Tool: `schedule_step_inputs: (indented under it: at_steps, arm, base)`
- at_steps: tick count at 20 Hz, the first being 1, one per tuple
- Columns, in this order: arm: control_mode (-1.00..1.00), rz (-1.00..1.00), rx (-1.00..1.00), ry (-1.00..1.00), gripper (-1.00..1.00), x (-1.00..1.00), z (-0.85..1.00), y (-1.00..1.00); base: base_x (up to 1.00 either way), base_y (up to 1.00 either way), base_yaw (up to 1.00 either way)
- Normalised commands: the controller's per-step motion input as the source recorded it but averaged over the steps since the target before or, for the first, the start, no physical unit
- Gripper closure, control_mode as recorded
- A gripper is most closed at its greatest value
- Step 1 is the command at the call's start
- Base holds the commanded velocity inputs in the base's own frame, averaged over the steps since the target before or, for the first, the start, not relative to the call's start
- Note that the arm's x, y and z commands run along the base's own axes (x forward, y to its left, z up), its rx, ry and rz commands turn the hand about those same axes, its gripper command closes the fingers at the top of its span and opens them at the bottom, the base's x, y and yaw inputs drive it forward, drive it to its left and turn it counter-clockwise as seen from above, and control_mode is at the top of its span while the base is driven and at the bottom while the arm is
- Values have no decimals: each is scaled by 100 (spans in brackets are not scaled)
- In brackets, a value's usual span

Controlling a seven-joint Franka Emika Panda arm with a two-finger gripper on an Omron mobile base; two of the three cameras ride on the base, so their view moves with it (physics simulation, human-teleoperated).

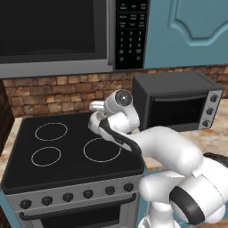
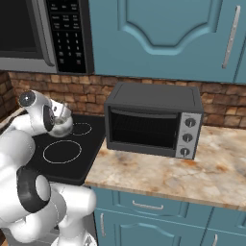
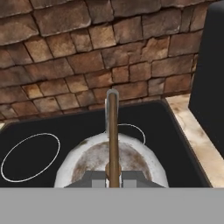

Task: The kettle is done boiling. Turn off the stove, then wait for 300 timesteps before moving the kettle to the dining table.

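The kettle is a silver rounded body with a thin arched handle, close under the hand over the stove's back right ring. My gripper is shut on that handle, one dark finger on each side of it. From the right, part of the kettle shows below the white wrist. The stove is black glass with white rings, and a row of black knobs runs along its steel front. Whether the kettle rests on the glass or hangs just above it I cannot tell. The dining table is out of view.
A black toaster oven stands on the marbled counter just right of the stove. A microwave and teal cabinets hang above. A brick wall rises close behind the cooktop.
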Motion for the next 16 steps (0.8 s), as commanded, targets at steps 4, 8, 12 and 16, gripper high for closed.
schedule_step_inputs:
  at_steps: [4,8,12,16]
  arm:
    - [-100,-10,3,2,100,-53,35,0]
    - [-100,-9,2,1,100,-47,37,0]
    - [-100,-5,0,0,100,-35,40,0]
    - [-100,0,-4,0,100,-28,38,0]
  base:
    - [0,0,0]
    - [0,0,0]
    - [0,0,0]
    - [0,0,0]
